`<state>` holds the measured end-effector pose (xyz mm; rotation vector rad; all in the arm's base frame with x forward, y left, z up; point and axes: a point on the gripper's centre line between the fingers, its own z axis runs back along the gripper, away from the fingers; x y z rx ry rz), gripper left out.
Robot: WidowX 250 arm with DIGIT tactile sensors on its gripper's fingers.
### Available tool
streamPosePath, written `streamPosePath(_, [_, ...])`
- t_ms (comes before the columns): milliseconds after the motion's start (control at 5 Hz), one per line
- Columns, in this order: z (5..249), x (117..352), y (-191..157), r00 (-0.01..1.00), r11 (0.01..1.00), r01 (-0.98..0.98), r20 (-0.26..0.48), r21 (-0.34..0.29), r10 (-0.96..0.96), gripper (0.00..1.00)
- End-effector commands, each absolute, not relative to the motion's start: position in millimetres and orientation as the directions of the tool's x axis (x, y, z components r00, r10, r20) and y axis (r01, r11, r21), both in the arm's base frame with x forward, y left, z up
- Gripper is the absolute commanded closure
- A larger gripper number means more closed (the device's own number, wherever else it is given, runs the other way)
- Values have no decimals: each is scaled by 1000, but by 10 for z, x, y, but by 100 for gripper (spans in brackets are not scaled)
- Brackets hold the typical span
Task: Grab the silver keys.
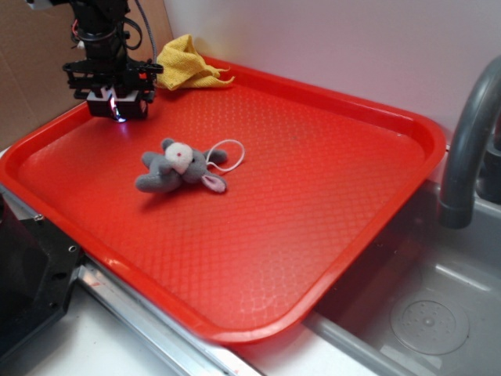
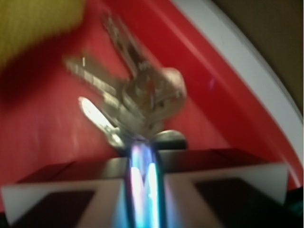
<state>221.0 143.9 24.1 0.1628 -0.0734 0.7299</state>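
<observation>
The silver keys show in the blurred wrist view as a small shiny bunch fanning out just beyond my fingertips, over the red tray. My gripper is shut, and the near end of the bunch is pinched in the narrow gap between the jaws. In the exterior view my gripper hangs low over the tray's back left corner, and the keys are hidden under it.
A grey plush mouse with a white loop lies left of the tray's middle. A yellow cloth sits on the back rim, also seen top left in the wrist view. A grey faucet and a sink are on the right.
</observation>
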Motion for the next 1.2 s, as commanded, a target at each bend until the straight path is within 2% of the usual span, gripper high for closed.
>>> streamPosePath(0, [664, 2046, 1337, 758, 757, -649, 147, 78, 635, 100])
streamPosePath(200, [1161, 1921, 880, 811, 820, -572, 143, -6, 567, 100])
streamPosePath(400, [1673, 1960, 438, 882, 895, -441, 151, -73, 447, 100])
streamPosePath(600, [2170, 2054, 223, 901, 918, -389, 176, -76, 397, 100])
streamPosePath(800, [2305, 2125, 94, 927, 945, -325, 187, -38, 326, 100])
streamPosePath(1000, [2180, 2146, 95, 943, 957, -288, 164, -28, 289, 100])
